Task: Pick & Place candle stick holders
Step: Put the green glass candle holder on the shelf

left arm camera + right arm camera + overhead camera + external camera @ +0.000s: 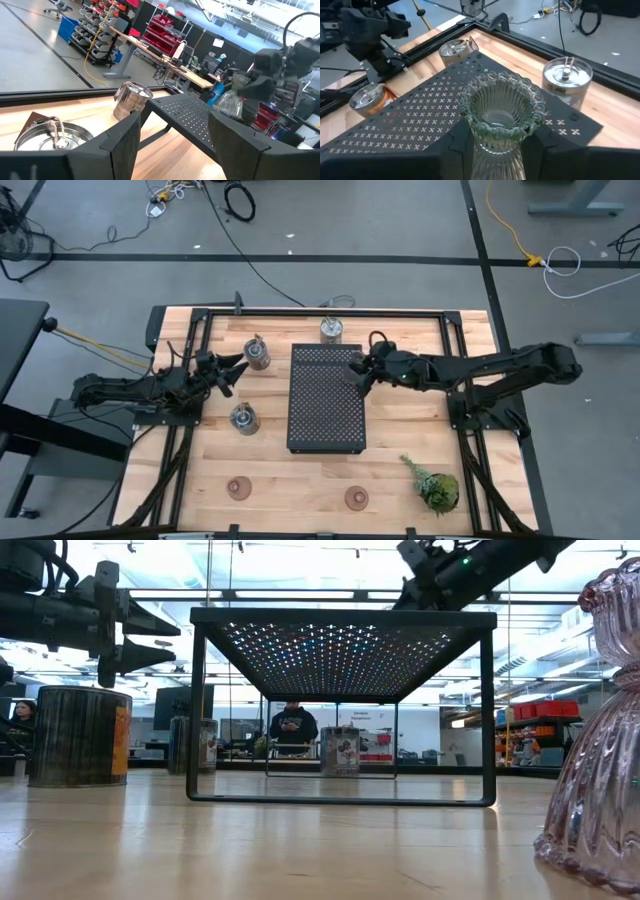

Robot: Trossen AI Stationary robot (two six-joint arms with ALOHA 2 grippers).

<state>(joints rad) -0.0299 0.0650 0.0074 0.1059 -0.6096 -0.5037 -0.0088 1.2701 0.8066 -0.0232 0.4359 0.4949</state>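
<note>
My right gripper (357, 372) hangs over the far right part of the black perforated tray (326, 415), shut on a pale green glass candle stick holder (500, 107). My left gripper (232, 370) waits at the table's left, level and open, with nothing between its fingers (122, 142). Three silvery cans stand on the wood: one by the left gripper (258, 355), one nearer (243, 418), one beyond the tray (331, 330). Two pinkish-brown holders (238, 487) (355, 498) stand near the front edge. My right gripper pinches the green holder's narrow ribbed stem (492, 152) between its two fingers, below the flared scalloped cup. The fingers come slanting down from the table's right. The holder stands upright, mouth up, lifted clear above the tray.
A leafy plant sprig (435, 485) lies at the front right. The tray stands on thin legs (195, 740), raised off the wood. Black frame rails (320, 312) run along the table's far edge and sides. A person (293, 728) stands in the room behind.
</note>
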